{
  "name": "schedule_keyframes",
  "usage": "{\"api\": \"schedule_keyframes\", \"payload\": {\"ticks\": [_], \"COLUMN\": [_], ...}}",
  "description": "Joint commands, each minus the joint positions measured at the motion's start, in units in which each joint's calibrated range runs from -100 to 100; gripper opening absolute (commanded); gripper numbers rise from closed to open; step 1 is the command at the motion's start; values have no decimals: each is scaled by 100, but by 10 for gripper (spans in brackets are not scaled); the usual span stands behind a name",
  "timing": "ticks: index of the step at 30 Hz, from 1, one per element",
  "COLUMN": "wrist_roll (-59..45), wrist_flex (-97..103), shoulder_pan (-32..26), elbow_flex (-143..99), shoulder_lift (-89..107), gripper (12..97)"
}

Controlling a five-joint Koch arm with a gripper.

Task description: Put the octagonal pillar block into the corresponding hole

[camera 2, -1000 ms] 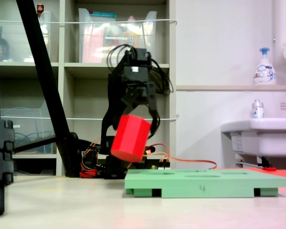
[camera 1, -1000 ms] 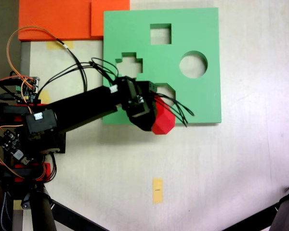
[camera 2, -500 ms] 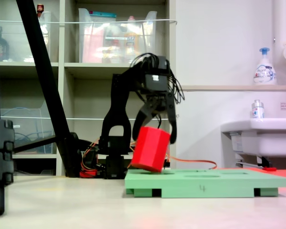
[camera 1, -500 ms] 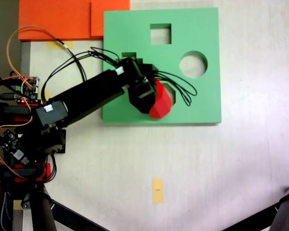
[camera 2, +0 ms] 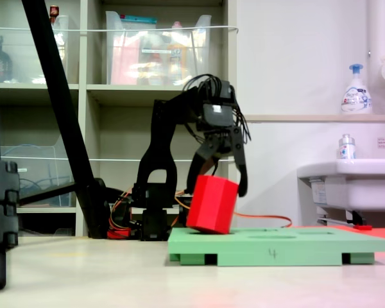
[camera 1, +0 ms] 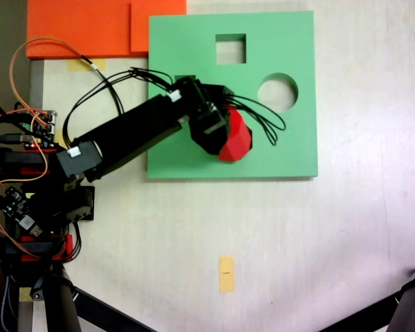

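The red octagonal pillar block [camera 1: 236,140] [camera 2: 212,204] hangs tilted, its lower edge at or just above the green foam board [camera 1: 290,145] [camera 2: 276,247]. My gripper [camera 1: 225,131] [camera 2: 223,186] is shut on the block, one black finger [camera 2: 242,173] down its right side. The corresponding hole is hidden under the block and gripper in the top-down fixed view. The black arm reaches in from the left of that view.
The board also has a square cutout [camera 1: 231,48], a round cutout [camera 1: 277,93] and a cross-shaped cutout [camera 1: 185,80] partly under the arm. Orange foam sheets [camera 1: 90,28] lie at the top left. A yellow tape mark [camera 1: 226,274] is on the table. Tripod legs [camera 1: 408,311] stand at the bottom corners.
The gripper carried the red block from over the board's near edge further in over the board, right and lower in the side view, until it is over the hole's place.
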State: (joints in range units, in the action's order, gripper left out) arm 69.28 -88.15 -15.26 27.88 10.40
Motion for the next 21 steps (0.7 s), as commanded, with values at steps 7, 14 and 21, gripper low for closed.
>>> {"api": "schedule_keyframes", "payload": {"ticks": [7, 14, 21], "wrist_roll": [29, -103, -537], "wrist_flex": [501, 558, 568], "shoulder_pan": [-59, -103, -127], "elbow_flex": [363, 353, 353], "shoulder_lift": [-244, -467, -704], "gripper": [428, 428, 408]}}
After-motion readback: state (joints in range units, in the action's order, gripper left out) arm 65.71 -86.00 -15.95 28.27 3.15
